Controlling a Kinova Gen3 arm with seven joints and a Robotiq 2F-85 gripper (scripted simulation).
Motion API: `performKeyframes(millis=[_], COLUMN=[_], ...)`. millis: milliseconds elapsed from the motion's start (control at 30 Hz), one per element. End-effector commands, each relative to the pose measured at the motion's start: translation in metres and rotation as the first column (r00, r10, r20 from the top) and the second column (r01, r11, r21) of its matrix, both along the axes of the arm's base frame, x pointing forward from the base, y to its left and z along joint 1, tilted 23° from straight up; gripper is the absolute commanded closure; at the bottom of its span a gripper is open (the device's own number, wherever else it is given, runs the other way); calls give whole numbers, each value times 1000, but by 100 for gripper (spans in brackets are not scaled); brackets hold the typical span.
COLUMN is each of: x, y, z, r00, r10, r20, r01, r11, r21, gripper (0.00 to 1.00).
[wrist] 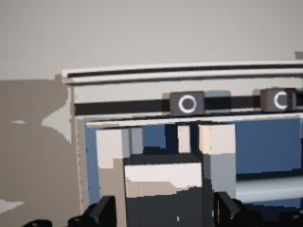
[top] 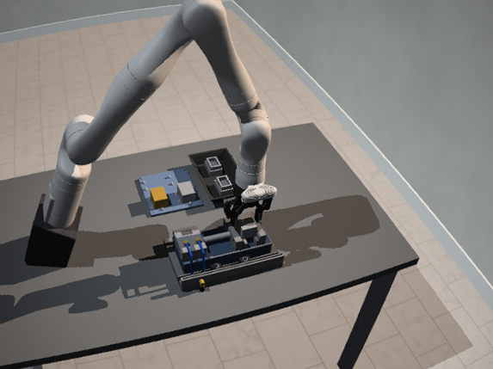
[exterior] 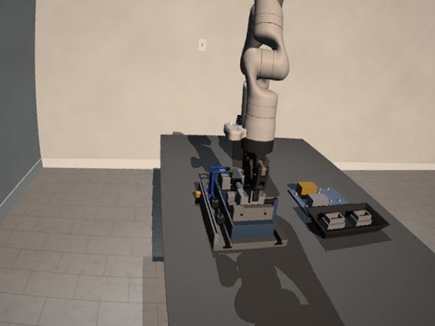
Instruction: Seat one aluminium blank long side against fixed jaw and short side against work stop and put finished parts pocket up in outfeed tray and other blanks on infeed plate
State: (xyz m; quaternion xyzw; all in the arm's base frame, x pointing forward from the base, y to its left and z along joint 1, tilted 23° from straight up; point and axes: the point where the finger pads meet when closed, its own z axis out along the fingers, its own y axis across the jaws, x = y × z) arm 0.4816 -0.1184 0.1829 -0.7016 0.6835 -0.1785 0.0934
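Observation:
The vise [top: 228, 252] stands near the table's front edge, with blue hoses [top: 194, 254] on its left end block. An aluminium blank [top: 248, 229] sits in the vise opening next to the fixed jaw [top: 263, 238]. My gripper [top: 246, 216] stands straight over it, open. In the wrist view the fingers of my gripper [wrist: 163, 213] flank the blank [wrist: 163, 182] with a small gap on each side. The infeed plate [top: 170, 191] holds a brass blank [top: 159, 197] and an aluminium blank [top: 185, 191]. The outfeed tray [top: 214, 175] holds two finished parts [top: 213, 165] [top: 224, 183], pockets up.
The vise's rail with two round knobs [wrist: 187, 103] runs along its far side in the wrist view. The tray sits right behind my wrist, and the arm's black base [top: 52, 238] stands at the table's left.

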Motion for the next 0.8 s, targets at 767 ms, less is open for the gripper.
performKeyframes(millis=[767], x=[-9], y=[3], z=[22], r00=[1000], r10=[0], r20=[2], r01=[0], r11=[1000], r21=[0], gripper=[33])
